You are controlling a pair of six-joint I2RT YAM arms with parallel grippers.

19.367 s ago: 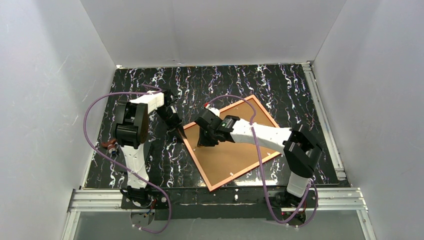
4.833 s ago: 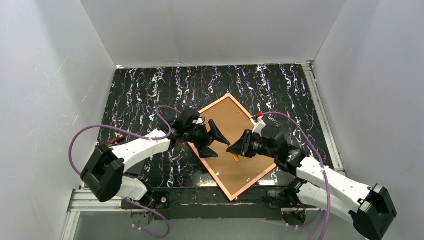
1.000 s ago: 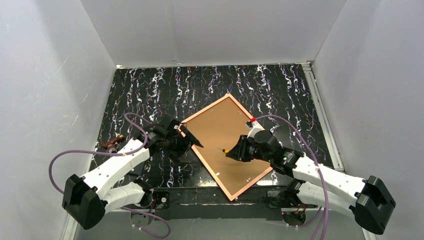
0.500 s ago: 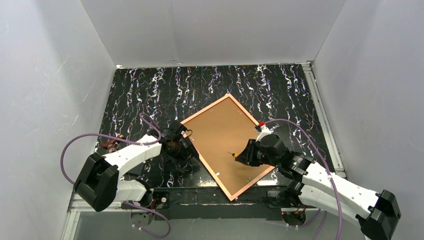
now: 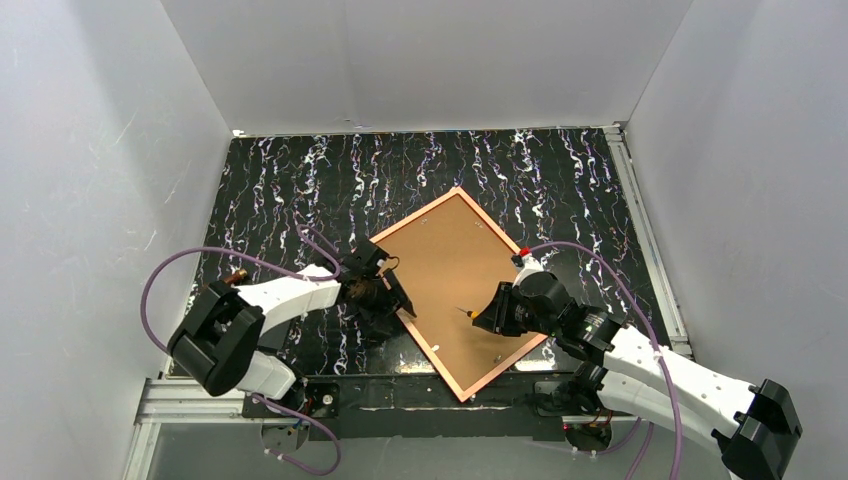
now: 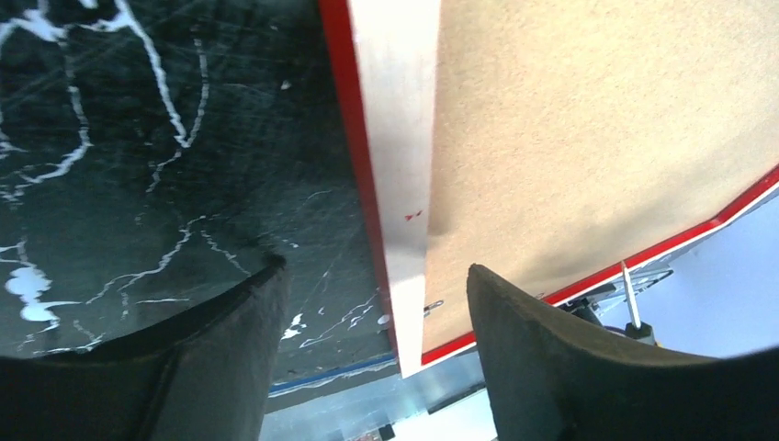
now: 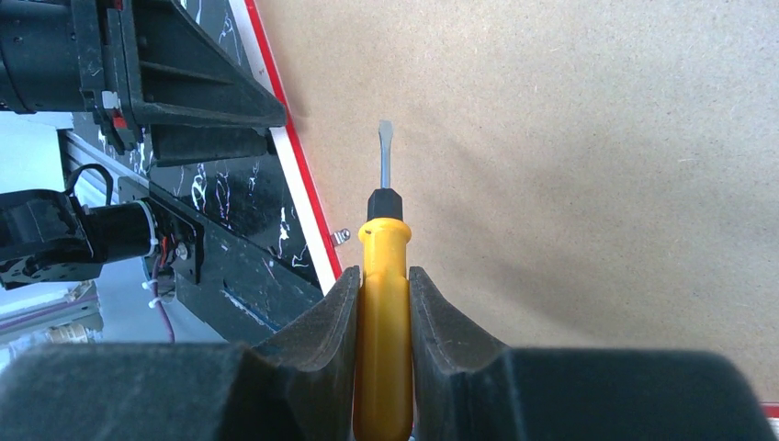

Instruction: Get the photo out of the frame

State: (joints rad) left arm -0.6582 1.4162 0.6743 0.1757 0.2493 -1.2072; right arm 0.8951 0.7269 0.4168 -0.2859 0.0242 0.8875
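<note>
The frame (image 5: pixel 404 225) lies face down on the black marbled table, turned like a diamond, its orange-pink rim uppermost. The photo (image 5: pixel 450 270) sits in it, showing only its brown board back (image 7: pixel 570 165). My left gripper (image 5: pixel 397 297) is open at the frame's left edge. In the left wrist view its jaws (image 6: pixel 377 303) straddle the rim (image 6: pixel 400 184), one finger over the table, the other over the board. My right gripper (image 5: pixel 489 312) hovers over the board's near part, shut on a yellow screwdriver (image 7: pixel 383 276) whose blade (image 7: pixel 385 152) points across the board.
A small metal tab (image 7: pixel 342 236) sticks out at the frame's inner edge. A small brown-red object (image 5: pixel 237 273) lies at the table's left side. A metal rail (image 5: pixel 430 392) runs along the near edge, and white walls close in three sides.
My left gripper has moved right onto the frame's left edge and its jaws have narrowed a little. The right gripper, still holding the screwdriver, has shifted slightly right.
</note>
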